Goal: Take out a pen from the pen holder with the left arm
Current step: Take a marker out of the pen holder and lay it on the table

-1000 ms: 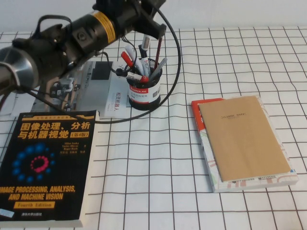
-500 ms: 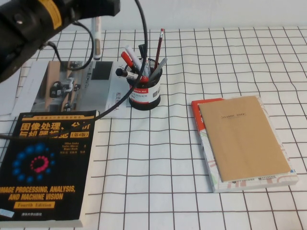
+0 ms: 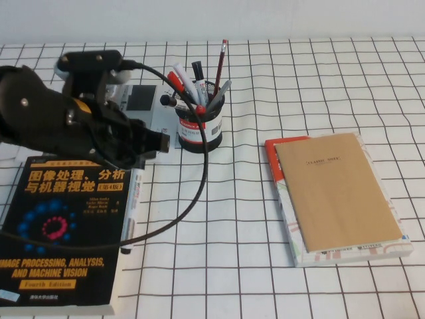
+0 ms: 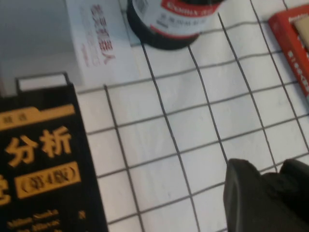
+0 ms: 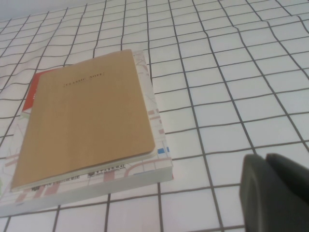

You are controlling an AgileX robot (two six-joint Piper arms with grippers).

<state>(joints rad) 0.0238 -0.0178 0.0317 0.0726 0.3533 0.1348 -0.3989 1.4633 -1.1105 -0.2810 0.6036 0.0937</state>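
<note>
Left gripper (image 3: 141, 159) sits low over the white, black-gridded worktop (image 3: 226, 232), at the top right corner of the black hardcover textbook (image 3: 60, 239). It is clenched on the upper end of a white marker pen (image 3: 131, 209). The pen runs along the textbook's right edge, dark tip towards the near side. It is out of the black mesh pen holder (image 3: 200, 129), which stands behind and to the right with other pens in it.

Tan notebook (image 3: 335, 193) lies on a white-and-red book, right side.

Right gripper (image 5: 277, 193) shows only in its wrist view, above bare worktop just beside that notebook. Clenched or released: cannot tell.
</note>
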